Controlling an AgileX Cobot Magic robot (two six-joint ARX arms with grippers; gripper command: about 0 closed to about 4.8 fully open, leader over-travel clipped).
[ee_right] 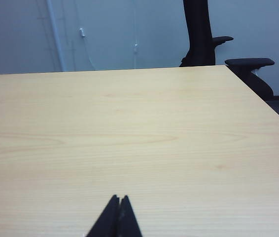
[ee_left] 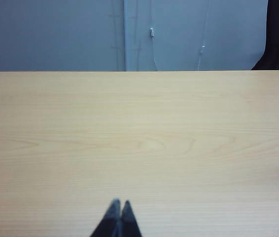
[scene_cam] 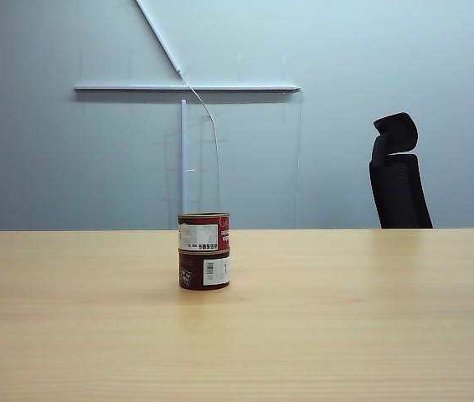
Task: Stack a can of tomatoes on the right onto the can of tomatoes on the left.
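Exterior view: upper tomato can (scene_cam: 203, 231) sits stacked on lower tomato can (scene_cam: 204, 270), mid-counter (scene_cam: 371, 335). Left wrist view: left gripper (ee_left: 119, 203), jaws clenched, empty, over bare counter. Right wrist view: right gripper (ee_right: 119, 198), jaws clenched, empty, over bare counter.

Left pincer (ee_left: 119, 203), right pincer (ee_right: 119, 197), each two slim black tapered fingertips

The exterior view looks level across the worktop (scene_cam: 346, 335) toward the far wall, low and close to its surface. Each wrist view sits low behind its hand, facing the same far wall; both share the bare worktop and the wall's cable.
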